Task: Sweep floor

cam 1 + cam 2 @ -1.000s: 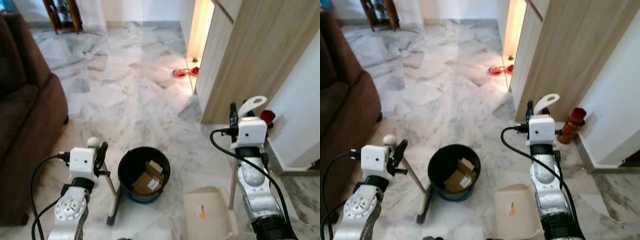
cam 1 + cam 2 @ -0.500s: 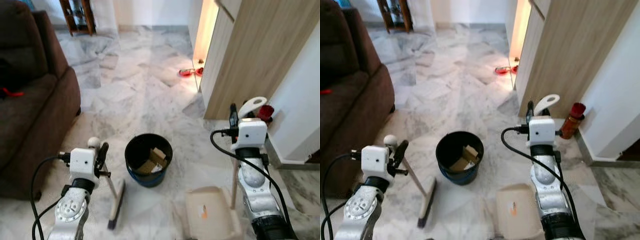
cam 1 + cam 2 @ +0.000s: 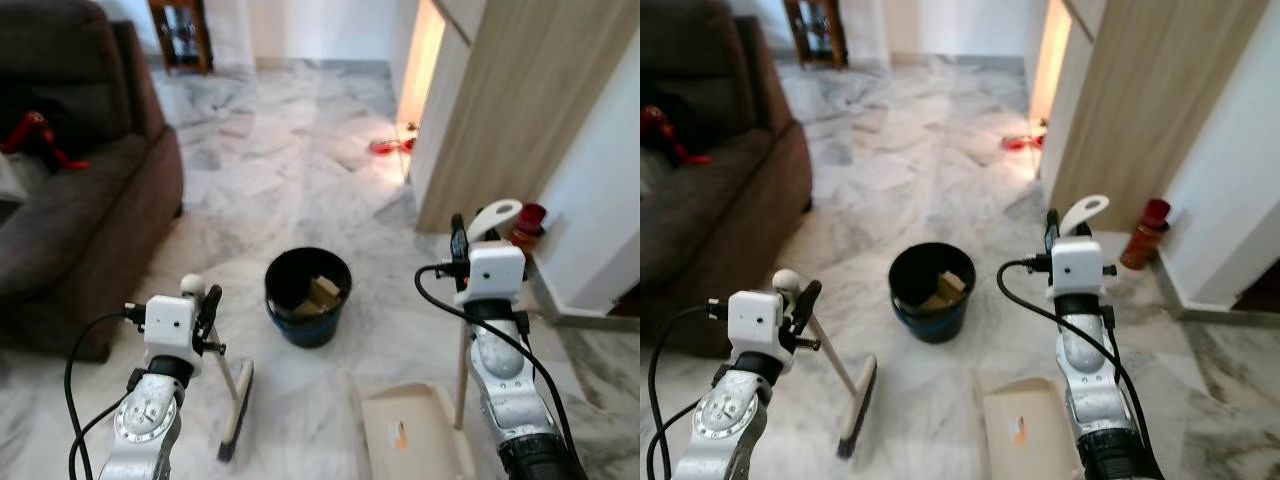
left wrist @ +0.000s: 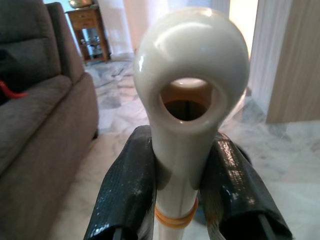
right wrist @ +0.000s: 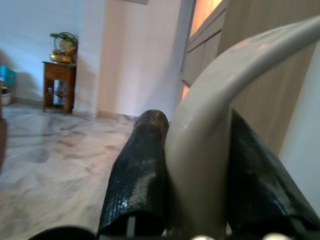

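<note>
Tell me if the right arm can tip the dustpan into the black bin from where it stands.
Probably not yet: the right gripper holds the dustpan by its handle, but the black bin sits ahead and leftward, with bare floor between. Nothing blocks a step closer.

There is one black bin (image 3: 308, 296), one broom (image 3: 232, 400), one dustpan (image 3: 415, 440), one brown sofa (image 3: 80, 210), one red bottle (image 3: 1143, 232) and two grippers: left (image 4: 181, 190), right (image 5: 195, 175).

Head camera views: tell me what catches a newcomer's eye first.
A round black bucket holding cardboard scraps stands on the marble floor between the arms. The left gripper clamps a cream-handled broom; the right gripper holds a beige long-handled dustpan. A dark brown sofa sits at left.
</note>
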{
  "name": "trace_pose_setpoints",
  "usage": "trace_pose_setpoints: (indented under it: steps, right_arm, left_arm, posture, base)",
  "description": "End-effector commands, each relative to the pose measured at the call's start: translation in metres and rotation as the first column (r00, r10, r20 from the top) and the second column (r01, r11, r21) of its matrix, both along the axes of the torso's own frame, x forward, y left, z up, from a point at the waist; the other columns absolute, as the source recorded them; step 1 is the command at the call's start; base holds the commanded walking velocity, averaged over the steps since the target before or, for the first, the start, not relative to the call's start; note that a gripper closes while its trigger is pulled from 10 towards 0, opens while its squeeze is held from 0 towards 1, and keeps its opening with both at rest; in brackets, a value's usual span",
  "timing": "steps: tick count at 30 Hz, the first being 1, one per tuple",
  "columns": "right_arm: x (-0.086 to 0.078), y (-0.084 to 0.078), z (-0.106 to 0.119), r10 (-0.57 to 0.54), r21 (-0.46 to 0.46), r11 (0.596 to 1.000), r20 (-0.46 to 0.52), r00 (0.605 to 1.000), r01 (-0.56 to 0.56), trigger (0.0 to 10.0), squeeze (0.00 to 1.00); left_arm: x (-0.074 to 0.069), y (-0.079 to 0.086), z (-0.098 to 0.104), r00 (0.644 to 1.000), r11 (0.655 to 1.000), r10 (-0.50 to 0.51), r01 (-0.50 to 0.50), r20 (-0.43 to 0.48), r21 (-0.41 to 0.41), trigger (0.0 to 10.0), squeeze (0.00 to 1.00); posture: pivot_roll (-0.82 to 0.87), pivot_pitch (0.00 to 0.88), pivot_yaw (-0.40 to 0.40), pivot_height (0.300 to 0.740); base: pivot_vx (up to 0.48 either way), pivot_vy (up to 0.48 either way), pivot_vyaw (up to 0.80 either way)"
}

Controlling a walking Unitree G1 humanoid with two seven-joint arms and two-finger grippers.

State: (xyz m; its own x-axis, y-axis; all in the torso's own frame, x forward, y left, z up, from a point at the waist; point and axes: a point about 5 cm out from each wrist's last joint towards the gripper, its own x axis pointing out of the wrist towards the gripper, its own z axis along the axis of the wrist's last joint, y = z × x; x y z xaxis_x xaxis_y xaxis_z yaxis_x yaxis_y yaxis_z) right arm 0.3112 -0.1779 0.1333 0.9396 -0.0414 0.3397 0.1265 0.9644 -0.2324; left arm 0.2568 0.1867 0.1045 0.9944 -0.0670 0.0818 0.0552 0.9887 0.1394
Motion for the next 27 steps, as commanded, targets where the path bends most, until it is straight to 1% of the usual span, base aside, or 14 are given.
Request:
trace_pose_setpoints:
  steps: [1,2,4,8,11,13,16,19,24,27]
  right_arm:
    - [0.001,0.000,0.009,-0.001,0.008,1.000,0.034,0.999,0.000,10.0,0.00]
    - [0.002,-0.001,0.009,-0.005,0.004,1.000,0.030,1.000,0.004,10.0,0.00]
    - [0.002,-0.001,0.007,0.000,0.035,0.999,0.018,1.000,-0.001,10.0,0.00]
    - [0.003,-0.001,0.007,-0.004,0.023,1.000,0.016,1.000,0.004,10.0,0.00]
    - [0.002,-0.001,0.005,-0.005,0.035,0.999,0.006,1.000,0.005,10.0,0.00]
    - [0.001,-0.004,-0.001,-0.017,0.059,0.998,-0.014,1.000,0.018,10.0,0.00]
    - [0.000,-0.005,-0.005,-0.022,0.068,0.997,-0.027,0.999,0.024,10.0,0.00]
    - [-0.006,-0.012,-0.014,-0.053,0.060,0.997,-0.056,0.997,0.056,10.0,0.00]
    - [-0.014,-0.024,-0.017,-0.094,0.066,0.993,-0.066,0.993,0.099,10.0,0.00]
    - [-0.016,-0.027,-0.017,-0.103,0.068,0.992,-0.065,0.993,0.107,10.0,0.00]
  left_arm:
    - [0.007,0.000,0.012,0.998,1.000,-0.006,0.004,0.062,0.020,10.0,0.00]
    - [0.008,0.000,0.012,0.998,1.000,-0.007,0.005,0.063,0.019,10.0,0.00]
    - [0.010,-0.001,0.013,0.998,1.000,-0.008,0.007,0.066,0.016,10.0,0.00]
    - [0.014,-0.004,0.015,0.997,1.000,-0.017,0.017,0.075,0.005,10.0,0.00]
    - [0.016,-0.005,0.015,0.996,1.000,-0.018,0.018,0.082,0.001,10.0,0.00]
    - [0.019,-0.005,0.017,0.996,1.000,-0.015,0.016,0.091,-0.002,10.0,0.00]
    - [0.020,-0.005,0.017,0.996,1.000,-0.014,0.014,0.094,-0.002,10.0,0.00]
    - [0.019,-0.003,0.017,0.996,1.000,-0.014,0.014,0.093,0.001,10.0,0.00]
    - [0.019,0.000,0.016,0.996,1.000,-0.013,0.013,0.090,0.004,10.0,0.00]
    - [0.020,0.000,0.016,0.996,1.000,-0.013,0.013,0.092,0.003,10.0,0.00]
  posture:
    - [0.00,0.056,0.005,0.740]
    - [0.00,0.056,0.005,0.740]
    - [-0.01,0.057,0.004,0.740]
    - [-0.01,0.061,0.002,0.740]
    - [-0.01,0.061,0.002,0.740]
    - [0.00,0.057,0.001,0.740]
    - [0.00,0.059,0.002,0.740]
    - [-0.01,0.058,0.005,0.740]
    - [-0.01,0.054,0.011,0.740]
    - [-0.01,0.050,0.011,0.740]
  base:
    - [0.000,0.000,0.00]
    - [0.000,0.000,0.00]
    - [0.000,0.000,-0.80]
    - [0.000,0.000,-0.80]
    - [0.000,0.000,-0.80]
    - [0.000,0.000,-0.80]
    - [0.000,0.000,-0.80]
    - [0.000,0.000,-0.80]
    - [0.000,0.000,-0.80]
    - [0.000,0.000,-0.80]
